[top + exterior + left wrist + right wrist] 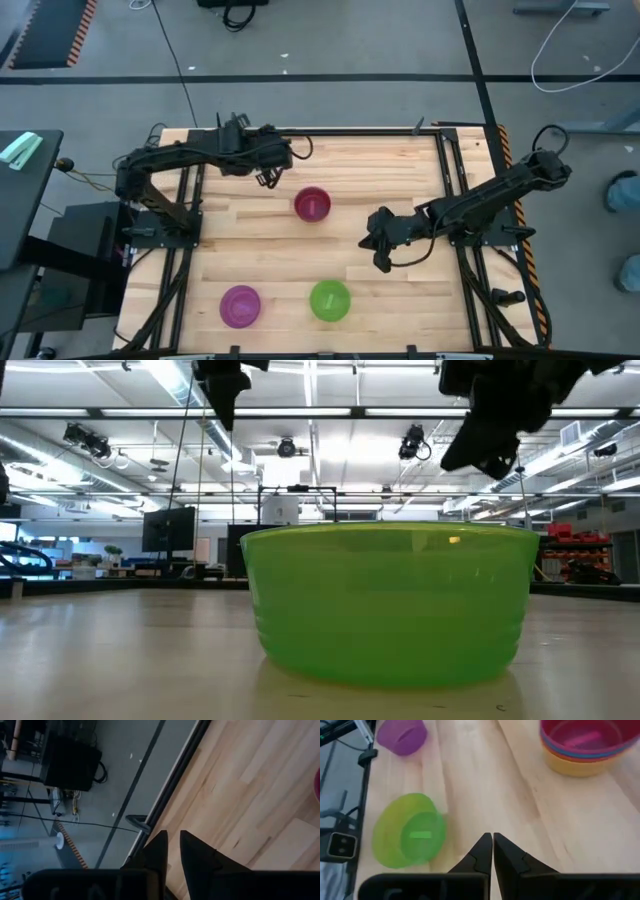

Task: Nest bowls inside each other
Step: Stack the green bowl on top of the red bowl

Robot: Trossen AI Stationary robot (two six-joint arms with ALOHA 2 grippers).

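Note:
A pink bowl (pixel 312 204) sits on top of a nested stack at the table's middle. In the right wrist view the stack (pixel 585 745) shows blue, orange and yellow rims under the pink one. A green bowl (pixel 329 300) and a purple bowl (pixel 240 306) stand apart on their bases near the near edge. In the low view the green bowl (pixel 390 600) fills the front. My right gripper (pixel 380 243) hovers shut to the right of the stack, above bare wood. My left gripper (pixel 270 168) hangs near the far edge, left of the stack, its fingers (pixel 162 845) a narrow gap apart.
The wooden table (pixel 400 170) has a dark metal frame along its edges (pixel 450 190). Bare wood lies between the stack and the two single bowls. Both arm bases stand at the table's left and right sides. A person's legs show beyond the right edge (pixel 625 190).

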